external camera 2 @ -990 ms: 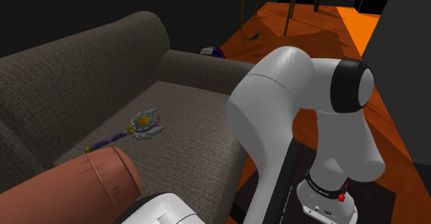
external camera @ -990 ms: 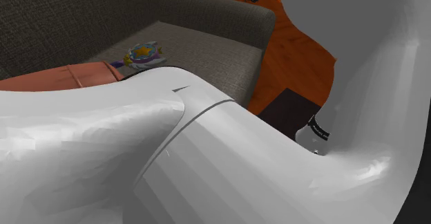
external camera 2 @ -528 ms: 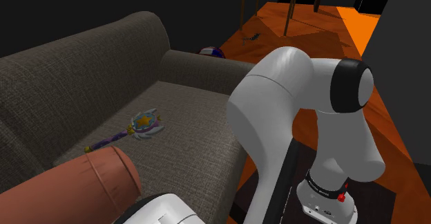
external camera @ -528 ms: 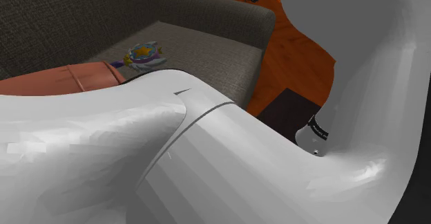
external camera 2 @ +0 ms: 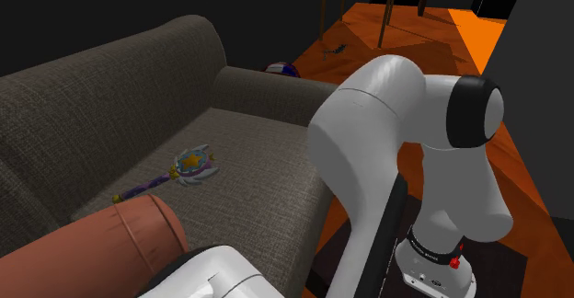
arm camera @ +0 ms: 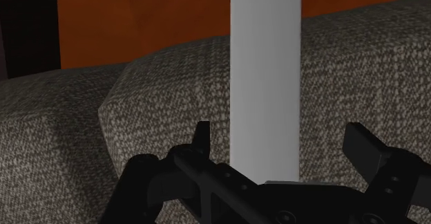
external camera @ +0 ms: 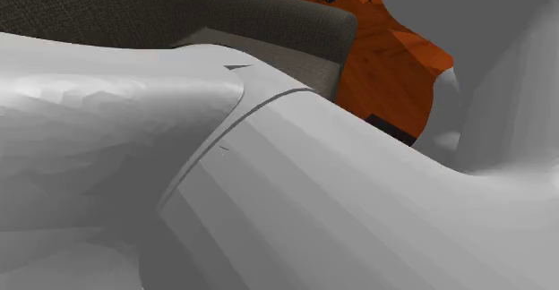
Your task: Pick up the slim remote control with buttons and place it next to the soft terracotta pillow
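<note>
Wrist view: gripper [arm camera: 280, 129] fingers [arm camera: 202, 138] stood spread, clasping nothing. Between them sat the remote [arm camera: 266, 63], drawn as a plain light-grey bar. Sofa [arm camera: 159, 84] fabric showed in the gap on each side, so there was no contact. The bar ran straight away from the gripper, crossing the sofa's rounded edge and the orange floor [arm camera: 152, 15] strip behind it. Buttons couldn't be made out.

Second exterior view: terracotta pillow [external camera 2: 115, 241] lay at 8 o'clock on the seat [external camera 2: 258, 149], with a white arm [external camera 2: 386, 131] link just beside it at 6. Toy wand [external camera 2: 189, 167] lay at 9 o'clock, apart from the pillow. From centre to the far armrest [external camera 2: 267, 89] the seat was bare fabric. The seat's front edge ran beside the arm.

Shoulder view: arm covered most of the frame, armrest at 12, floor at 1 o'clock.
</note>
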